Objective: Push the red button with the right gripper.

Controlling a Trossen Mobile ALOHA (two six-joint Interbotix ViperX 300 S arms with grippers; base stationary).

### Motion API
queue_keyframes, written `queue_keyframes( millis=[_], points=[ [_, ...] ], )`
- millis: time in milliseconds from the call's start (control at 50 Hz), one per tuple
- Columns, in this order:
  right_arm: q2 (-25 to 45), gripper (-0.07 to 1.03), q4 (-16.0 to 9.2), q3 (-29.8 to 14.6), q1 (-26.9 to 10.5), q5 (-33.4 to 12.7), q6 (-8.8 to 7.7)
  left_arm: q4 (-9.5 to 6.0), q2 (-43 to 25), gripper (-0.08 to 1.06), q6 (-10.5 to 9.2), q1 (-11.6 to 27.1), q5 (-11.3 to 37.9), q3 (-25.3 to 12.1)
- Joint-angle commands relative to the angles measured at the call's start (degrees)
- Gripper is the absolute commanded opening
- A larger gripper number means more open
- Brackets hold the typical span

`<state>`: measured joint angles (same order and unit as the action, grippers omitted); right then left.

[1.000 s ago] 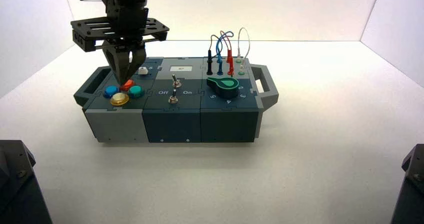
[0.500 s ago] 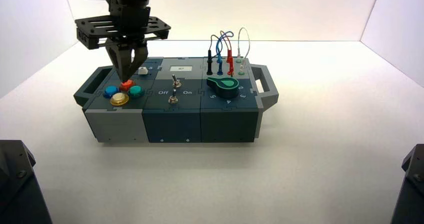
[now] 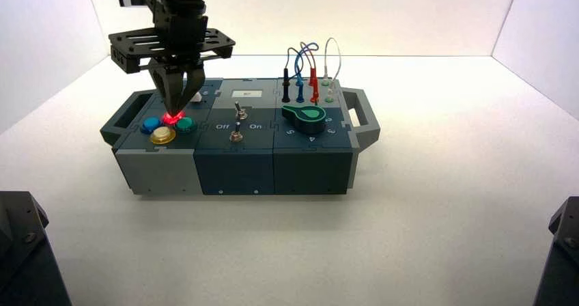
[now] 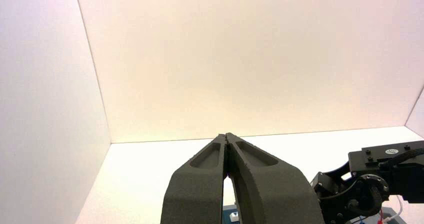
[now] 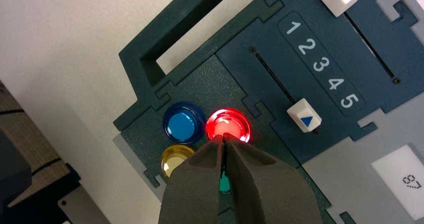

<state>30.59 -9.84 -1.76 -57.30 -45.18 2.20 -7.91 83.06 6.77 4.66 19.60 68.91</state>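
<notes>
The red button (image 5: 228, 125) glows bright red on the left end of the box (image 3: 235, 166). In the high view it shows as a red glow (image 3: 172, 118) among the coloured buttons. My right gripper (image 5: 223, 139) is shut, and its joined tips touch the near edge of the lit button. From above, that gripper (image 3: 176, 112) points straight down onto it, under its perforated black plate (image 3: 171, 46). My left gripper (image 4: 226, 135) is shut, holds nothing and faces the white back wall.
Blue (image 5: 181, 125) and yellow (image 5: 175, 159) buttons flank the red one; the green button (image 5: 224, 184) is mostly hidden under my fingers. A white slider handle (image 5: 303, 119) sits near the 5 end. Toggle switches (image 3: 239, 111), a green knob (image 3: 307, 115) and plugged wires (image 3: 300, 80) lie further right.
The right gripper has shifted slightly to the right and come down onto the red button. The button was unlit before and now glows.
</notes>
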Motion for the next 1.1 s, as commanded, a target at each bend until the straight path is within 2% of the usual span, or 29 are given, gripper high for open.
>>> queue_keyframes(
  millis=[20, 400, 520, 620, 840, 1100],
  points=[
    [-0.9, -0.02, -0.1, -1.3, 0.2, 0.1, 0.00, 0.09, -0.4, -0.03, 0.44, -0.3, -0.4, -1.8],
    [-1.1, -0.02, -0.1, -1.2, 0.2, -0.7, 0.09, 0.18, -0.4, -0.03, 0.53, -0.3, -0.4, -1.8],
    [-1.3, -0.02, 0.8, -1.3, 0.3, -0.6, 0.09, 0.18, -0.5, -0.03, 0.70, -0.3, -0.4, -1.7],
    [-2.3, -0.02, 1.5, -1.4, 0.3, -0.7, 0.09, 0.18, -0.6, -0.03, 0.70, -0.3, -0.3, -1.6],
    [-4.0, -0.02, 1.3, -1.2, 0.3, -3.3, 0.62, 0.26, -0.8, -0.03, 0.70, -0.3, -0.3, -1.7],
    [-6.7, -0.02, 1.6, -1.9, 0.3, -3.2, 0.79, 0.26, -0.7, -0.03, 0.79, -0.3, -0.3, -1.8]
  ],
)
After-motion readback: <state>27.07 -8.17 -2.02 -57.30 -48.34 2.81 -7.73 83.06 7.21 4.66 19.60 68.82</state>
